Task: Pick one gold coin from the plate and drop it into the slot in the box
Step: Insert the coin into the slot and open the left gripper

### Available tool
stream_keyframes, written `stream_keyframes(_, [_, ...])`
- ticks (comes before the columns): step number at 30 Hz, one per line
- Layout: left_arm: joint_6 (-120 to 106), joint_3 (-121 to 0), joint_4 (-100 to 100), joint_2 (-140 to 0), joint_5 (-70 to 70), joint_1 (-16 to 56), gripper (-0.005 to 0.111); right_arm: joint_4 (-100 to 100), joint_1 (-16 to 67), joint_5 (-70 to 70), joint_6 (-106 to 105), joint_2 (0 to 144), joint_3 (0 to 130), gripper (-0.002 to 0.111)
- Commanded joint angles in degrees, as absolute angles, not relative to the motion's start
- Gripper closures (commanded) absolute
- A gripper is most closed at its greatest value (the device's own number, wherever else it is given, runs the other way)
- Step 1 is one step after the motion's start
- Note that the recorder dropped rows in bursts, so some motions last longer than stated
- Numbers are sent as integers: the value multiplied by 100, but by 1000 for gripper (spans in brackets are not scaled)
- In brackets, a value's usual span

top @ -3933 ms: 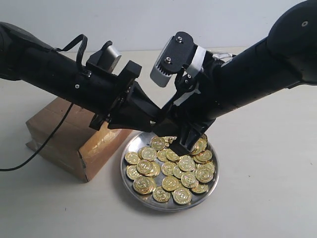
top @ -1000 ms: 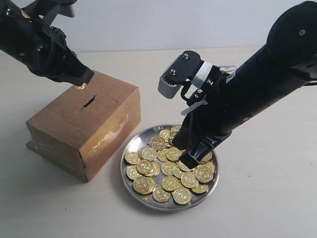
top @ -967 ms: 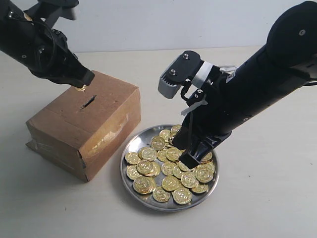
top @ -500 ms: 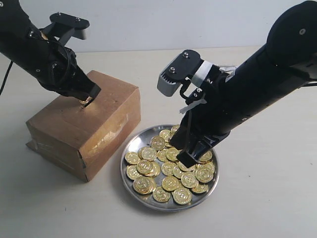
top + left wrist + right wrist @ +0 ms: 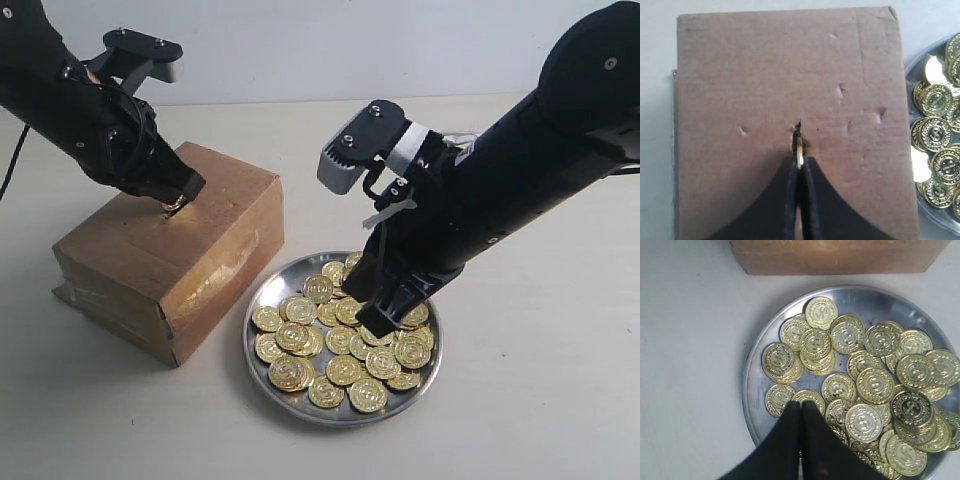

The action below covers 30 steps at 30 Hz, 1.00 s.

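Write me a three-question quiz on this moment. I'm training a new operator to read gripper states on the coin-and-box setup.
1. True or false: the left gripper hangs open above the box.
2. Which one is over the plate? A) the right gripper B) the left gripper C) neither
3. Fill in: the gold coin stands edge-on at the ____.

Key
1. False: it is shut on the gold coin.
2. A. The right gripper is shut, with nothing visible between its fingers.
3. slot
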<state>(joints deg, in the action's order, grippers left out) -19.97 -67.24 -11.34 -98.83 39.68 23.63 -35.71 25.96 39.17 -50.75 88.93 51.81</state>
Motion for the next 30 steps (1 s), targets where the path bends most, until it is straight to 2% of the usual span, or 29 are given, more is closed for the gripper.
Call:
stream_keyframes(1, [-1936, -6751, -1100, -9863, 3885, 2407, 107, -3596, 2600, 3889, -5089, 8889, 5184, 108])
stream_keyframes(24, [-1947, -6751, -1123, -10065, 3896, 2407, 106, -3610, 2600, 3889, -5089, 8889, 5184, 108])
stream_keyframes(26, [-1947, -6751, -1123, -10065, 3896, 2407, 100, -3610, 2600, 3889, -5089, 8889, 5184, 108])
stream_keyframes(30, [-1937, -6751, -1123, -10065, 3905, 2407, 75, -3610, 2600, 3889, -5089, 8889, 5184, 108])
